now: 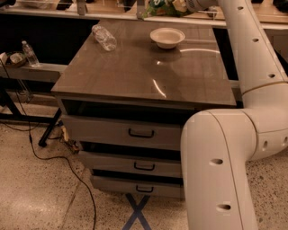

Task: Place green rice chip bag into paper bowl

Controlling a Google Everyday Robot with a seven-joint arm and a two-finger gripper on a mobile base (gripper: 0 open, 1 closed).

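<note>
The green rice chip bag (159, 7) shows as crinkled green foil at the top edge of the camera view, above the far edge of the table. My gripper (183, 5) is at the end of the white arm, right beside the bag and shut on it. It holds the bag in the air behind and above the paper bowl. The bag is partly cut off by the top of the view. The paper bowl (167, 37) is off-white and empty. It stands on the far middle-right of the brown tabletop (144, 76).
A clear plastic bottle (104, 37) lies on its side at the table's far left. My white arm (245, 54) runs along the table's right side, with its elbow (216, 170) in front of the drawers (135, 132). A small bottle (30, 54) stands on a shelf at left. Cables lie on the floor.
</note>
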